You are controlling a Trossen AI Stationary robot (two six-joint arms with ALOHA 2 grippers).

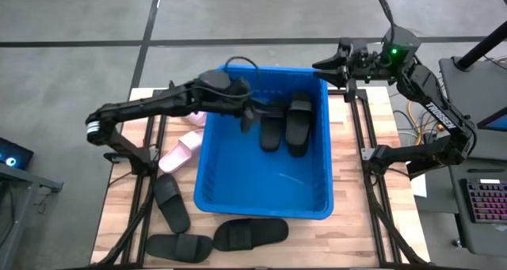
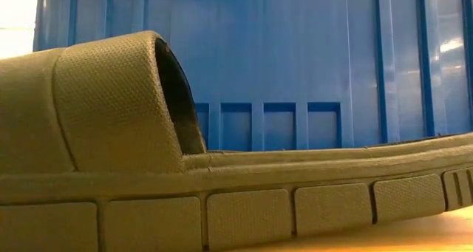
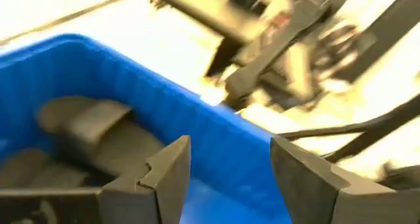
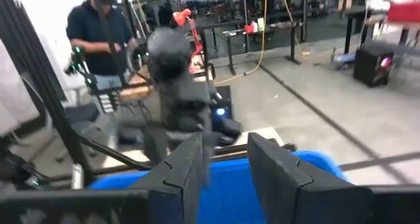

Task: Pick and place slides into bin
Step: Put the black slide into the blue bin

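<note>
We see two matte black slides [image 1: 287, 121] lying side by side inside the blue bin [image 1: 212, 167], near its far end, soles down. Their long axes run roughly along the bin's length, away from the near wall; the right one lies straight, the left one [image 1: 271, 131] tilts a little. Each has a flat sole and a wide strap arching over it.

On the wooden table [image 1: 371, 222], left of the bin, a pale pink slide [image 1: 181, 151] lies at a slant just beside the bin's wall. Nearer the front, a black slide [image 1: 171, 201] points diagonally, another [image 1: 177, 246] lies crosswise at the table's front edge, and a third [image 1: 250, 233] lies crosswise just before the bin's near wall. In the low view this kind of slide [image 2: 222, 208] fills the frame: a dimpled, rubbery strap and a thick sole cut into blocks along its side, with the bin's smooth ribbed plastic wall [image 2: 310, 60] behind it.

The left tool [image 1: 247, 115] hangs over the bin's far left part, just beside the slides; in the left wrist view its fingers [image 3: 167, 175] stand apart, released, holding nothing. The right tool [image 1: 323, 65] waits above the bin's far right corner, its fingers [image 4: 190, 165] close together with a narrow gap and nothing between them. A person [image 4: 98, 43] stands in the room beyond.
</note>
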